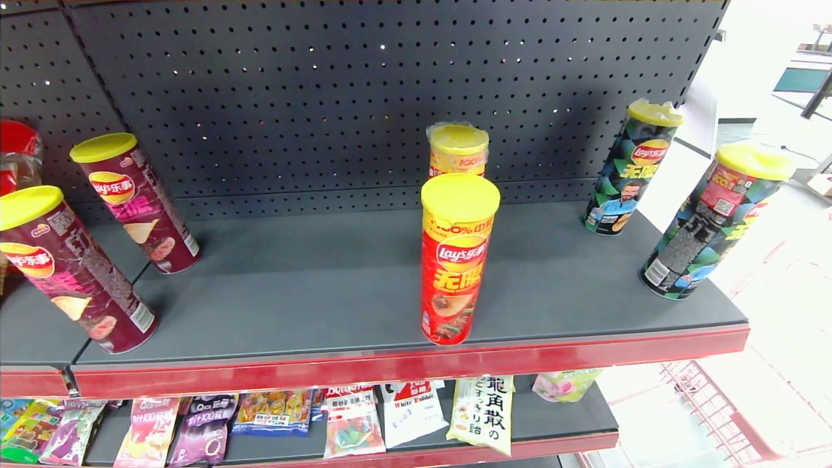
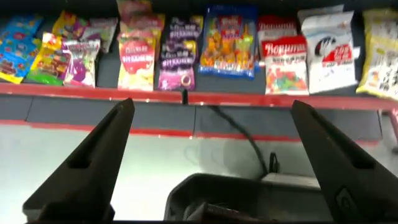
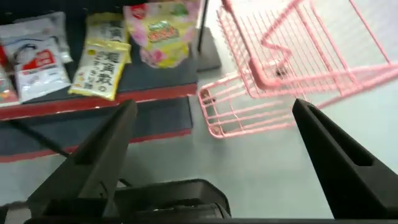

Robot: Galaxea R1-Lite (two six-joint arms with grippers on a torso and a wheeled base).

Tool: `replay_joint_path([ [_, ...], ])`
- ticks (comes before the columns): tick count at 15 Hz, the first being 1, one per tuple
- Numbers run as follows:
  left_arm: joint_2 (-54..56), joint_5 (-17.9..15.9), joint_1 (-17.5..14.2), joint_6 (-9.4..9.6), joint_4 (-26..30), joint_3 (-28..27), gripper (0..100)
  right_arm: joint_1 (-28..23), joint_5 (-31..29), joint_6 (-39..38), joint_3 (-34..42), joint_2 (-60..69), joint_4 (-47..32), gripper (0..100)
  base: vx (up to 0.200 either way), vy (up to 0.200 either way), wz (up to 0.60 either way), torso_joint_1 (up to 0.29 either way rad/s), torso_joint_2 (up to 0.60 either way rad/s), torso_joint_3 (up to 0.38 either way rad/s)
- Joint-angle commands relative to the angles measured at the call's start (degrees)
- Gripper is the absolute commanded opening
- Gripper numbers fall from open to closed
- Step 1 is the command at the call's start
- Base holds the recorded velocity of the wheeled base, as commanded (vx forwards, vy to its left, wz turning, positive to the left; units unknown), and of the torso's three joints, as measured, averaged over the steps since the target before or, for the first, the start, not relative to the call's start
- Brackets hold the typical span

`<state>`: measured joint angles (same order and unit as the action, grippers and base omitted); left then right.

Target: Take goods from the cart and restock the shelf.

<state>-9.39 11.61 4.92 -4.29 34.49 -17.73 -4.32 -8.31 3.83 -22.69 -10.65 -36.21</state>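
Six tall crisp tubes with yellow lids stand upright on the dark grey metal shelf with its red front lip, backed by a perforated grey back panel. Two maroon tubes are at the left. A red-and-yellow tube is near the front edge, with a yellow tube just behind it. Two dark patterned tubes are at the right end. On the lower shelf, coloured sweet bags lie in a row.

The pink wire cart stands on the pale floor just beside that lower shelf's right end, beyond the right gripper. That gripper's black fingers are spread wide around nothing. The left gripper, equally spread and holding nothing, hangs low, facing the sweet bags.
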Motion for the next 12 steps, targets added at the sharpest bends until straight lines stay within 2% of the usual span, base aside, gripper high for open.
replay_joint_path([
  [1, 4.46, 0.61, -0.35, -0.19, -0.12, 0.06, 100, -5.79, 1.02, 0.48, 3.70, 2.39, 0.00, 100, 0.000, 0.000, 0.00, 0.000, 0.00, 0.000],
  [3, 4.38, 0.96, -0.27, -0.19, -2.49, 1.11, 100, -5.26, 3.30, 1.36, 3.88, 5.03, 0.26, 100, 0.000, 0.000, 0.00, 0.000, 0.00, 0.000],
  [4, 4.38, 0.35, -0.27, -0.10, -7.86, 3.49, 100, -5.26, 3.39, 1.80, 4.14, 5.03, 0.35, 100, 0.000, 0.000, 0.00, 0.000, 0.00, 0.000],
  [6, 4.38, -4.75, -0.35, 0.34, -26.05, 12.54, 100, -5.26, 3.30, 1.89, 5.20, 5.03, 2.19, 100, 0.000, 0.000, 0.00, 0.000, 0.00, 0.000],
  [7, 4.38, -6.16, -0.27, 0.42, -31.41, 15.09, 100, -5.26, 3.30, 1.89, 5.81, 5.03, 3.60, 100, 0.000, 0.000, 0.00, 0.000, 0.00, 0.000],
  [8, 4.38, -8.71, -0.27, 0.51, -35.45, 17.73, 100, -5.26, 3.39, 2.06, 8.89, 5.03, 11.51, 100, 0.000, 0.000, 0.00, 0.000, 0.00, 0.000],
  [9, 4.38, -8.71, -0.35, 0.51, -33.61, 17.46, 100, -5.26, 3.57, 2.24, 10.21, 5.03, 14.23, 100, 0.000, 0.000, 0.00, 0.000, 0.00, 0.000],
  [11, 4.38, -8.79, -0.27, 0.51, -35.01, 17.73, 100, -5.26, 4.36, 4.26, 17.94, 5.03, 29.61, 100, 0.000, 0.000, 0.00, 0.000, 0.00, 0.000],
  [12, 4.38, -8.44, -0.35, 0.51, -35.01, 17.73, 100, -5.26, 7.61, 4.17, 21.02, 5.03, 36.21, 100, 0.000, 0.000, 0.00, 0.000, 0.00, 0.000],
])
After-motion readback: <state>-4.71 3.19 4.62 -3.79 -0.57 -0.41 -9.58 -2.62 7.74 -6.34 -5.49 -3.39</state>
